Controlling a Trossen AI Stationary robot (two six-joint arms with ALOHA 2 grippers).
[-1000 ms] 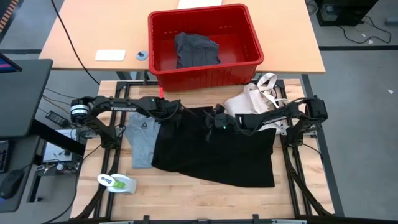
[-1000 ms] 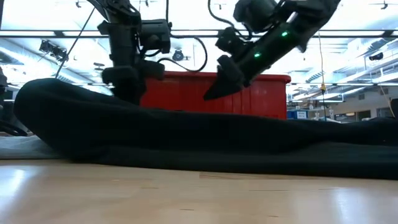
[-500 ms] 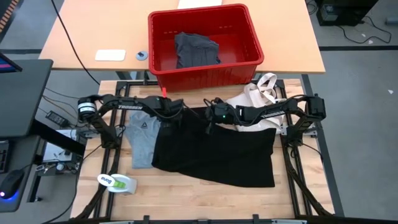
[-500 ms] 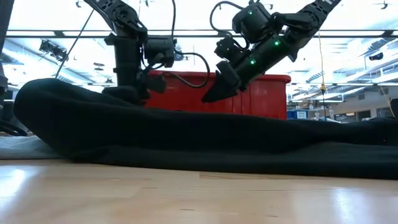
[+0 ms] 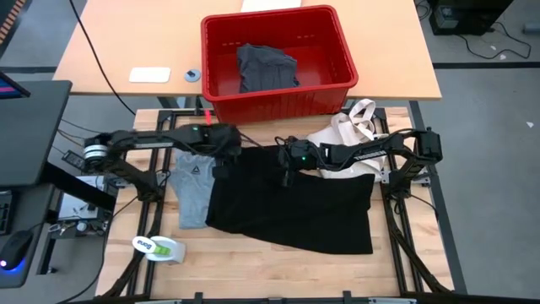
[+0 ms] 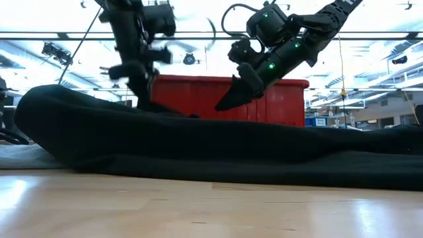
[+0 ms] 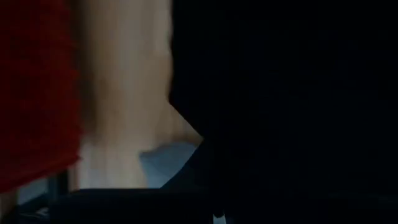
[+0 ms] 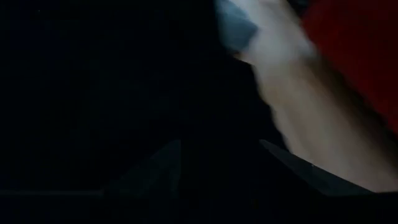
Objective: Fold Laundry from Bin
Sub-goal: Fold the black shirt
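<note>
Black cloth dominates our table: a large black garment (image 5: pixel 291 203) lies spread flat over the middle of the pale wooden tabletop (image 5: pixel 253 262), its far edge facing the big red rectangular plastic bin (image 5: pixel 277 59)

We see the left gripper (image 5: pixel 226 150) down at the garment's far left corner, fingers pressed together; the low view puts it (image 6: pixel 144 99) right at the cloth surface. We can't tell from the frames whether cloth is actually pinched between the fingers, the left wrist view is mostly black fabric (image 7: pixel 286 93) with a strip of red bin wall (image 7: pixel 34 93) beside it

Right gripper (image 5: pixel 287 176) sits over the far edge of the same garment, near its middle. In the low view it (image 6: pixel 228 100) angles down, tips just above the cloth, apart from it. Its two fingers (image 8: pixel 155 168) stand spread in the right wrist view, nothing between them

A light grey T-shirt with a small chest mark (image 5: pixel 194 190) lies flat just beside the black garment's left edge, partly tucked under it, close to the left gripper

A dark grey folded garment (image 5: pixel 266 67) rests inside the bin, well apart from both grippers

A cream canvas tote bag with loop handles (image 5: pixel 350 131) lies at the garment's far right corner, under the right arm
</note>
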